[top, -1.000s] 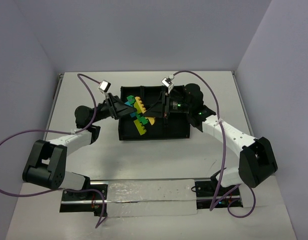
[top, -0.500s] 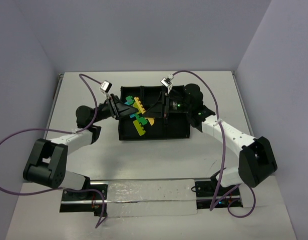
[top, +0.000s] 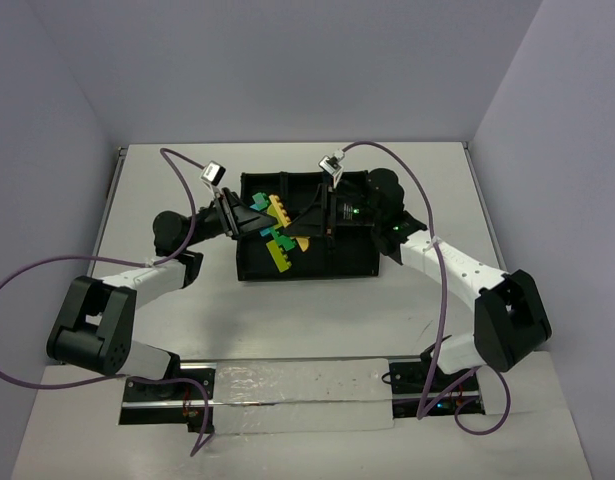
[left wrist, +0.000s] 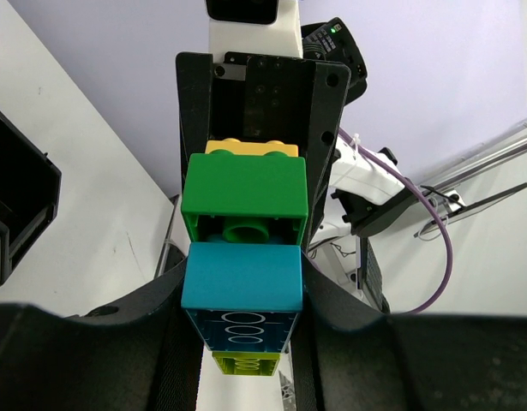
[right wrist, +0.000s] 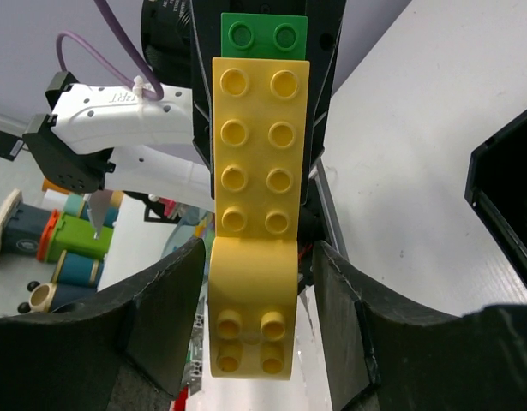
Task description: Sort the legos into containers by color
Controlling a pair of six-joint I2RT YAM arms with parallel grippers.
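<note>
A cluster of legos [top: 277, 235], with yellow, green, teal and lime bricks stuck together, hangs in the air above the black tray of containers [top: 353, 262]. My left gripper [top: 251, 222] is shut on the cluster's teal brick [left wrist: 242, 274], with a green brick [left wrist: 244, 184] and a yellow one beyond it. My right gripper [top: 303, 228] faces it from the other side. In the right wrist view the long yellow brick [right wrist: 256, 171] lies between the right gripper's [right wrist: 256, 257] fingers [right wrist: 164, 317], with a gap on each side. Those jaws are open.
The tray stands at the middle of the white table [top: 427, 170], with grey walls behind and to the sides. A silver strip [top: 297, 392] runs along the near edge between the arm bases. Purple cables [top: 27, 280] loop off both arms.
My left gripper has closed on the teal end of the cluster. My right gripper's jaws have parted from the yellow brick. The cluster has stayed nearly in place above the tray.
</note>
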